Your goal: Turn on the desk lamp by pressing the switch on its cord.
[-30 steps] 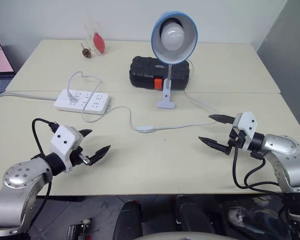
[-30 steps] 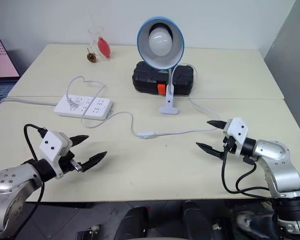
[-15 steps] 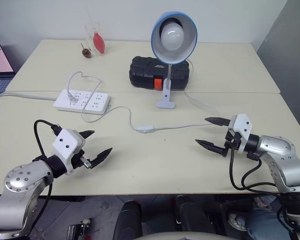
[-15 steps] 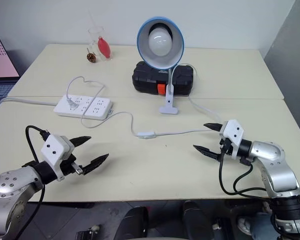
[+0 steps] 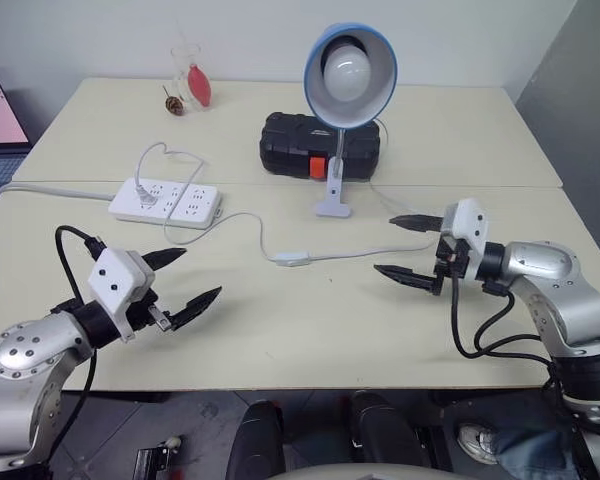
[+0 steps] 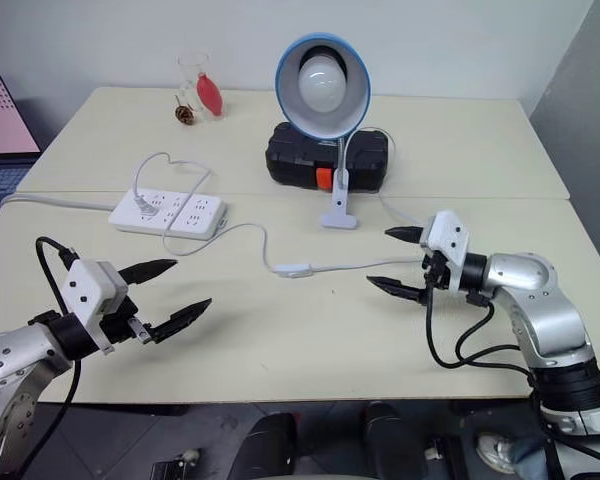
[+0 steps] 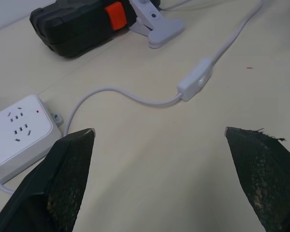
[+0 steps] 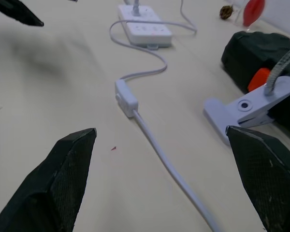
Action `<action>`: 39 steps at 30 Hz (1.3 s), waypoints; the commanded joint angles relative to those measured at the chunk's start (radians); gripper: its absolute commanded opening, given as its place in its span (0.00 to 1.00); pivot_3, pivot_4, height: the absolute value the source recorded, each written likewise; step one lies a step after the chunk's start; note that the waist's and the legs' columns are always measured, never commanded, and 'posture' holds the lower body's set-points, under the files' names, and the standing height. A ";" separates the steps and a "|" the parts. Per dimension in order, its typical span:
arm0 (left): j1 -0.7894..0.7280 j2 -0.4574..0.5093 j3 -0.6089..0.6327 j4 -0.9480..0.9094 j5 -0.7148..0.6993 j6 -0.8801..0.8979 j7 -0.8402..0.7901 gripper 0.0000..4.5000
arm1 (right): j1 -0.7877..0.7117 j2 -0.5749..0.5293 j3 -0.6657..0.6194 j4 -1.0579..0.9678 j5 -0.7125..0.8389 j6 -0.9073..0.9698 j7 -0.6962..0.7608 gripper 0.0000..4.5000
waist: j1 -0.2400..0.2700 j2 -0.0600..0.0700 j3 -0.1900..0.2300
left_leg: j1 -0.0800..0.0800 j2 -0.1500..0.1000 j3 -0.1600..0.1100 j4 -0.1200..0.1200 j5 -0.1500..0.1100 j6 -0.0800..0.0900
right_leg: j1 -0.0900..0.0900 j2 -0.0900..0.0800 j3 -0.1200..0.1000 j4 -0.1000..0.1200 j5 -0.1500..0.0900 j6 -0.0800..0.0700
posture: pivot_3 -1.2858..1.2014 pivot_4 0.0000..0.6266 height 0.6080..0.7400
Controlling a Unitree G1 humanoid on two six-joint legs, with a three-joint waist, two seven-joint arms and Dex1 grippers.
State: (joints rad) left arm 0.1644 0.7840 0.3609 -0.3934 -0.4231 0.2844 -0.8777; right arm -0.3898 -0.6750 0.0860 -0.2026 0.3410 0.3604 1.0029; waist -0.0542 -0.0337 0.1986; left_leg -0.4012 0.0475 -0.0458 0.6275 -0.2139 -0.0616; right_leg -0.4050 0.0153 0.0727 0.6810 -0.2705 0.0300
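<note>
Desk lamp [image 5: 349,70] stands at 12 o'clock on the table [image 5: 280,340], shade facing the robot, bulb unlit as far as I can judge. Its clamp base sits just in front of a black case [image 5: 300,145].

The cord [image 5: 355,254] runs from the base out toward 3 o'clock, bends back across the table centre and continues to the power strip [image 5: 164,201] at 10 o'clock, where it appears to be plugged in. The switch [image 5: 293,258] lies flat on the table at the centre, inline on that cord, untouched.

Left gripper [image 5: 180,280] hovers at 8 o'clock, jaws spread wide, holding nothing, well apart from the switch. Its wrist view looks straight at the switch between the two fingers.

Right gripper [image 5: 405,246] hovers at 3 o'clock of the switch, jaws also wide and empty, with the cord passing between its fingers as seen from above. It is nearer the switch than the left one but not touching it.

Progress, as I read it: nothing of the task itself is done. Both arms are only in approach posture. Left to do: bring a fingertip onto the switch, likely steady the switch body, press the rocker, and check that the bulb lights.

Far corner at 11 o'clock: a glass [image 5: 185,62] with a red thing beside it, irrelevant.
</note>
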 commanded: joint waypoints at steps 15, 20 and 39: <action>0.023 0.044 -0.019 -0.048 0.002 0.008 -0.044 1.00 | -0.380 0.212 0.350 0.274 -0.249 0.030 0.034 1.00 | -0.003 0.001 0.001 | -0.001 0.001 0.000 -0.001 0.000 0.000 | -0.002 0.000 -0.001 0.000 -0.001 -0.002 | 0.52 0.24 1.00; 0.021 0.040 -0.031 -0.049 0.006 0.009 -0.035 1.00 | -0.441 0.301 0.378 0.441 -0.312 -0.051 0.016 1.00 | -0.002 0.001 0.001 | -0.001 0.001 -0.001 -0.001 0.000 0.000 | -0.001 0.000 -0.001 0.000 0.000 -0.001 | 0.52 0.24 1.00; 0.002 0.032 -0.064 -0.041 0.015 0.006 -0.015 1.00 | -0.524 0.433 0.377 0.762 -0.400 -0.204 0.066 0.59 | -0.003 0.001 0.001 | 0.000 0.001 -0.001 -0.001 0.000 0.000 | -0.001 0.000 -0.001 0.001 0.000 -0.001 | 0.52 0.24 1.00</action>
State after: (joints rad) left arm 0.1757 0.8199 0.2910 -0.4192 -0.4136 0.2989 -0.9028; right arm -0.8859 -0.2440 0.4774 0.5688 -0.0582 0.1787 1.0537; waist -0.0574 -0.0327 0.1992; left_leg -0.4016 0.0481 -0.0468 0.6265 -0.2139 -0.0616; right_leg -0.4063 0.0156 0.0711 0.6818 -0.2707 0.0287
